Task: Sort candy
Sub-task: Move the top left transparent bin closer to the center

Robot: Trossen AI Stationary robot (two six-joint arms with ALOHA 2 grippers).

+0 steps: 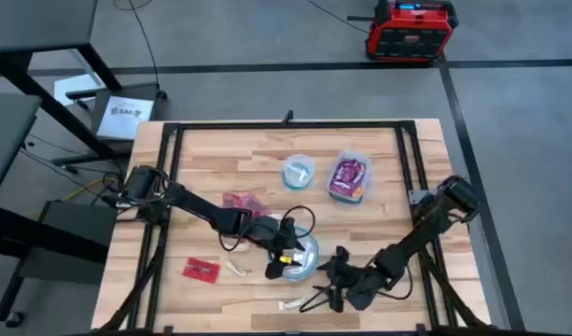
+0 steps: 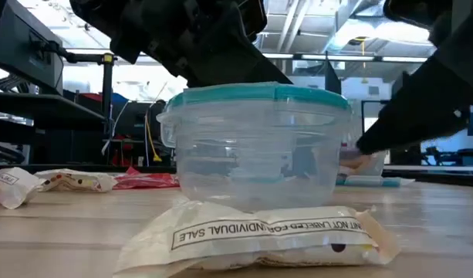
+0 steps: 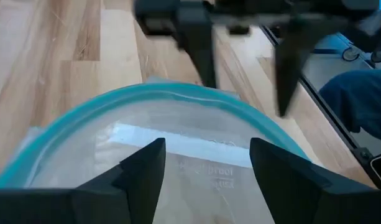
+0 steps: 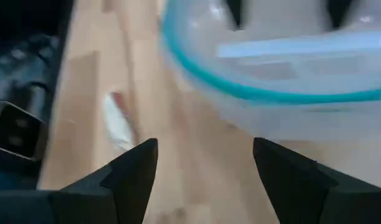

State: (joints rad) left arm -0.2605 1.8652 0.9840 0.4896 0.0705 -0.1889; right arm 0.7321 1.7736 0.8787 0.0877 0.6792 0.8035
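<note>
Teal-rimmed round container point(image 1: 302, 259) sits between the left gripper point(image 1: 284, 254) and right gripper point(image 1: 334, 276), both with fingers spread, grasping nothing

Wrapper point(image 2: 259, 235): prob. "NOT LABELED…INDIVIDUAL SALE"

I see a red packet point(image 1: 202, 270) lying flat, a cream stick point(image 1: 237, 268) just beside it, another stick point(image 1: 290, 304) nearer the table's edge.

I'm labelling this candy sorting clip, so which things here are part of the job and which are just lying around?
Part of the job:
red packet
cream stick
white packet
round container
rectangular container
left gripper
right gripper

Lying about:
red box on the floor
</note>
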